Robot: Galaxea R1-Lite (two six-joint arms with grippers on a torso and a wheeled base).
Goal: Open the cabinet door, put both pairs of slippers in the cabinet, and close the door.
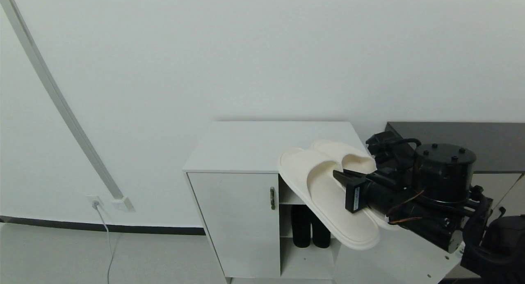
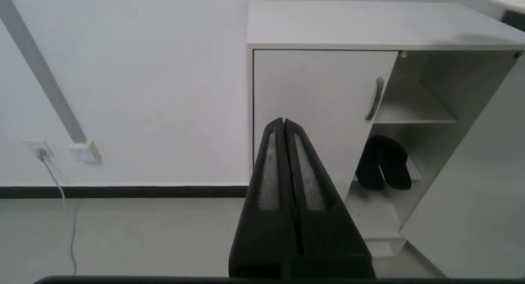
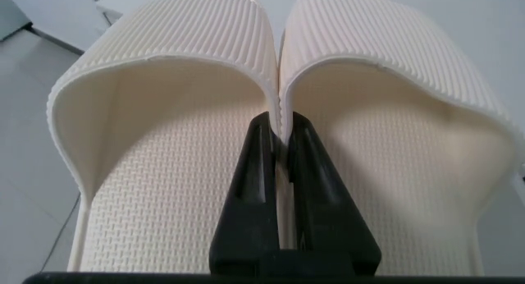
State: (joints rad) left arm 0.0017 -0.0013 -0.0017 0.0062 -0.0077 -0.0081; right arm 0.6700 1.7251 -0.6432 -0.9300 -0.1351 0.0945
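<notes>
Right gripper [image 3: 281, 124] clamped on the cream slippers [image 1: 324, 193]
Pinches their inner edges together, pair tilted in front of the open cabinet [image 1: 254, 146]; left gripper [image 2: 284, 128] is closed, empty.

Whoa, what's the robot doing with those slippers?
The robot's right tool is pinching a pair of white slippers together by their inner edges, holding them up in front of the cabinet. The cabinet's right door is open, and a pair of black slippers already stands on a shelf inside. The left tool is shut and empty, facing the cabinet.
</notes>
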